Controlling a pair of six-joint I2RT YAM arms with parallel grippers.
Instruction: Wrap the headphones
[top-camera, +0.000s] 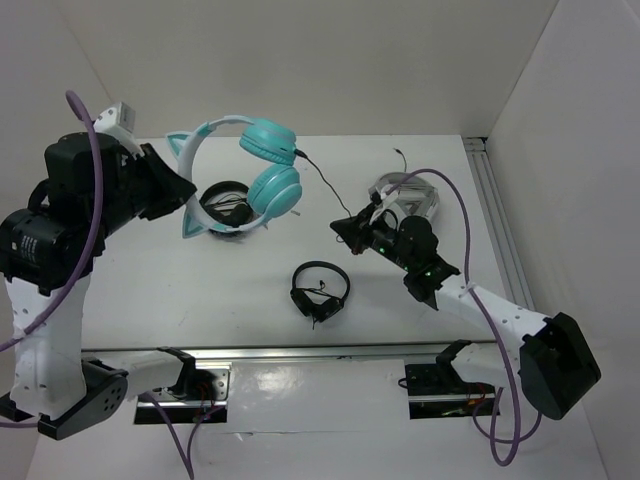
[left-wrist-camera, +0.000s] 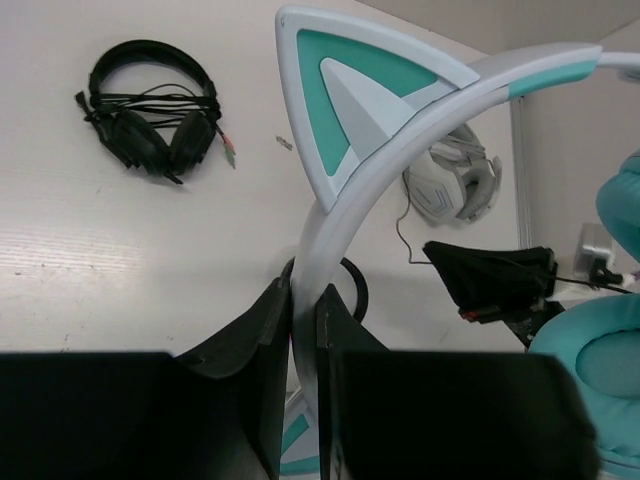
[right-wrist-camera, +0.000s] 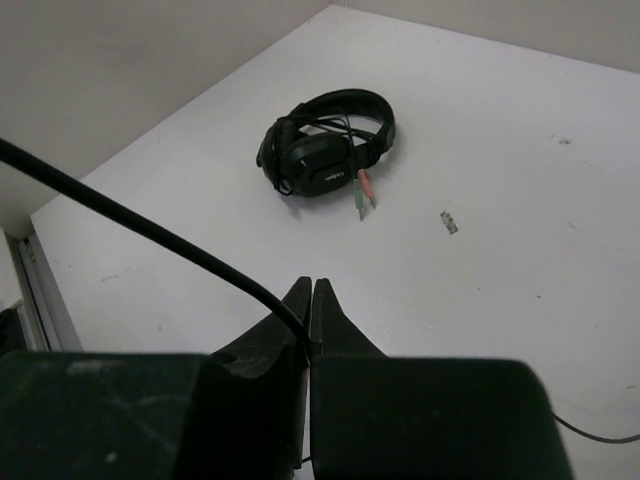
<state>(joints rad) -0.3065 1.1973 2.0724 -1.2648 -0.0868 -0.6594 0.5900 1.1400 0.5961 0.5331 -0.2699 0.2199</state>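
Two black headsets (top-camera: 320, 290), one grey headset (top-camera: 418, 192); left end effector (left-wrist-camera: 303, 320) clamps the headphones (top-camera: 270, 140), right end effector (right-wrist-camera: 309, 300) pinches cable (right-wrist-camera: 130, 225).

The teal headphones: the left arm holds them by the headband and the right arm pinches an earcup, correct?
Not quite: the right gripper pinches the thin black cable, not an earcup, as the right wrist view shows. The left gripper does hold the headphones by the headband.

The two black fingers (right-wrist-camera: 285, 325) of the right gripper (right-wrist-camera: 311, 288) are pressed together on a thin black cable (right-wrist-camera: 130, 213), which runs up and left out of view. Beyond them, on the white table (right-wrist-camera: 520, 200), lies a small pair of black headphones (right-wrist-camera: 325, 150), with pink and green plugs (right-wrist-camera: 362, 200) just beside it.
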